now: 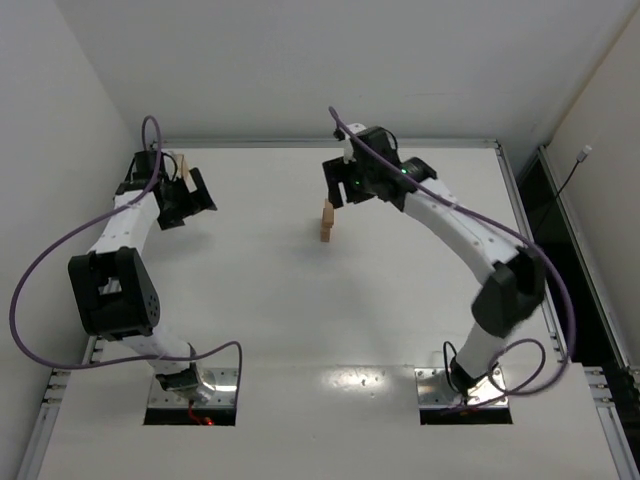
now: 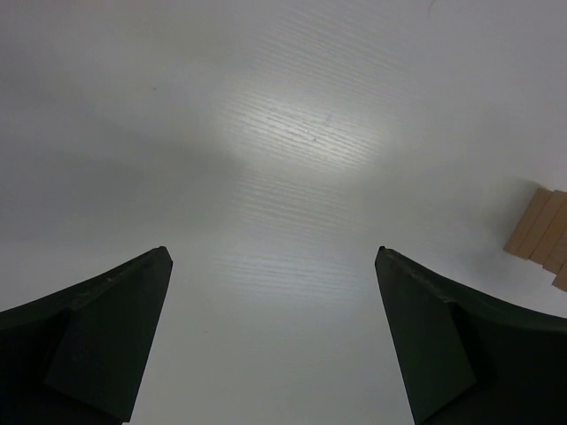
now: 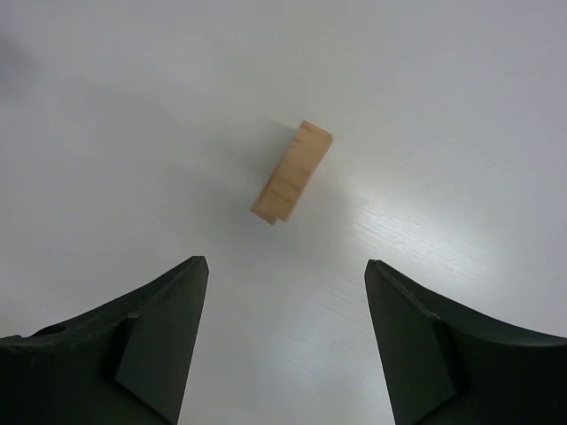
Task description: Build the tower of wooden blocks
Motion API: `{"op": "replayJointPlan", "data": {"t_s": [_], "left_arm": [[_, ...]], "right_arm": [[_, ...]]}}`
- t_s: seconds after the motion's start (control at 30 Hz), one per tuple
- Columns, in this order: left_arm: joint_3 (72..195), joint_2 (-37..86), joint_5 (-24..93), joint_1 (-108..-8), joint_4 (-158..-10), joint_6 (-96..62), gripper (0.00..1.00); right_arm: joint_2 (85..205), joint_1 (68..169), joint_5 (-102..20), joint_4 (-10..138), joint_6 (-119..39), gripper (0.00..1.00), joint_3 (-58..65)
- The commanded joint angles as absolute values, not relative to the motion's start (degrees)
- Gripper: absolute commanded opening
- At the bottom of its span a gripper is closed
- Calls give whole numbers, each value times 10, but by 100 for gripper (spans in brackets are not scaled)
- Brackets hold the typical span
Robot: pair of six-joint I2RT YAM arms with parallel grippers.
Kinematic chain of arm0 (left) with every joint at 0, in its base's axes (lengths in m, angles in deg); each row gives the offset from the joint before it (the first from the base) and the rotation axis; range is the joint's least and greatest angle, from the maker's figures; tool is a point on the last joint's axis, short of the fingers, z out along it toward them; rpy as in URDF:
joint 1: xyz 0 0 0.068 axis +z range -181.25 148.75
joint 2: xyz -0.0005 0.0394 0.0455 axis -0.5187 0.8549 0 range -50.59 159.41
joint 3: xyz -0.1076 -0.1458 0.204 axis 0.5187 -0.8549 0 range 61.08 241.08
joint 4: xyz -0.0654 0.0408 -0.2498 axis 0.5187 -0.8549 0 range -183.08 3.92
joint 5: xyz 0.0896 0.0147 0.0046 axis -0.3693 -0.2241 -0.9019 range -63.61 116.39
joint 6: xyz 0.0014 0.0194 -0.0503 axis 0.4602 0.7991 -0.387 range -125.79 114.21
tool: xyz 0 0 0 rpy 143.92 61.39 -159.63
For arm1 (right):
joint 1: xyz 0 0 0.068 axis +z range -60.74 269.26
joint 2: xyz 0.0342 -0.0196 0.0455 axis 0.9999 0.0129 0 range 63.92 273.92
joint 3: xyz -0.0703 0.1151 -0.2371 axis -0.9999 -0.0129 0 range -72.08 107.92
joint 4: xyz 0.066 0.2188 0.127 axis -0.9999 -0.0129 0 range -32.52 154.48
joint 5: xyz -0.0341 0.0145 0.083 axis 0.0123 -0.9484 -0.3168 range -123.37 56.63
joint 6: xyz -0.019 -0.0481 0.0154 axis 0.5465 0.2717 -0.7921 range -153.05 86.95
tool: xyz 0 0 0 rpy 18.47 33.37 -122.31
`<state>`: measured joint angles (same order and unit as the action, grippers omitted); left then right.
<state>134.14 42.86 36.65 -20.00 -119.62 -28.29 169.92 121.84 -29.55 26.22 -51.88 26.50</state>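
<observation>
Your right claw (image 3: 283, 266) is released, empty; the tower (image 3: 291, 173) stands apart, just near-side of it; your left claw (image 2: 275, 252), spread empty, sits far left by spare wood blocks (image 2: 540, 235).

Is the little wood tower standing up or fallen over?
Standing up: the tower is a narrow stacked column, with nothing touching it.

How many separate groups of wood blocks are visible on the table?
2. The tower stands near the open right gripper. The other wood blocks lie beside the left gripper, which may hide some.
</observation>
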Motion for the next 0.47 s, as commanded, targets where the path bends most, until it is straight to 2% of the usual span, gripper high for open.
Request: {"op": "replayJointPlan", "data": {"t_s": [0.0, 0.17, 0.27, 0.43], "left_arm": [[1338, 393, 394, -210, -1180, -234, 100], [1309, 412, 400, -223, -1177, -204, 100], [1292, 419, 381, -244, -1170, -189, 100], [1292, 424, 356, -261, -1169, -169, 100]], "right_arm": [[1574, 1203, -262, 356, -418, 69, 132], [1452, 1145, -249, 387, -367, 70, -28], [1426, 1096, -271, 387, -387, 71, -132], [1382, 1039, -299, 405, -402, 71, -197]]}}
